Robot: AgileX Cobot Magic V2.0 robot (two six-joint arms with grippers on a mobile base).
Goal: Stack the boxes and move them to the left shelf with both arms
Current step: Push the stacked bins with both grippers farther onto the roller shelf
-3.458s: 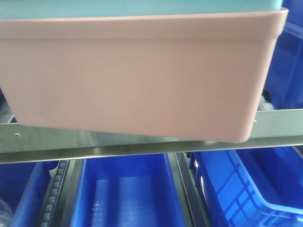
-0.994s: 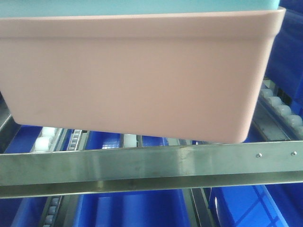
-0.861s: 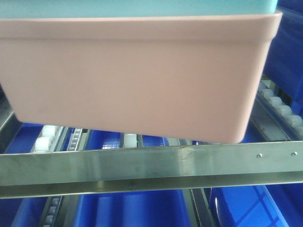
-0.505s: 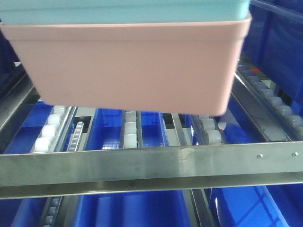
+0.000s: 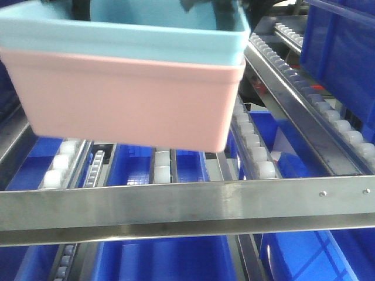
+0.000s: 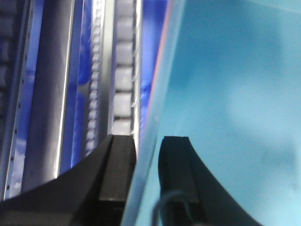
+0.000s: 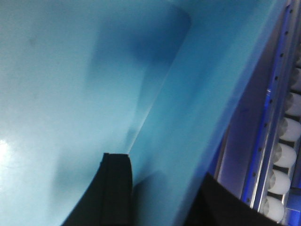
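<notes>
The light turquoise box (image 5: 117, 38) sits nested inside the salmon pink box (image 5: 129, 99). The stack hangs in the air, slightly tilted, over the left shelf's white roller rails (image 5: 161, 161), behind the steel front crossbar (image 5: 187, 205). My left gripper (image 6: 146, 155) is shut on the stack's left wall, one finger outside and one inside the turquoise box (image 6: 235, 94). My right gripper (image 7: 164, 188) is shut on the right wall, one finger inside the turquoise box (image 7: 70, 70) and one outside. In the front view only black bits of the arms show at the top edge.
Dark blue crates stand at the upper right (image 5: 340, 52) and on the level below the crossbar (image 5: 170, 257). A second roller rail (image 5: 328, 117) and steel divider run up the right side. A roller rail (image 6: 123, 70) lies just left of the stack.
The stack has moved away from the camera and leftward, past the crossbar and out over the rollers. It now looks smaller, and its turquoise inside and the right rail show.
</notes>
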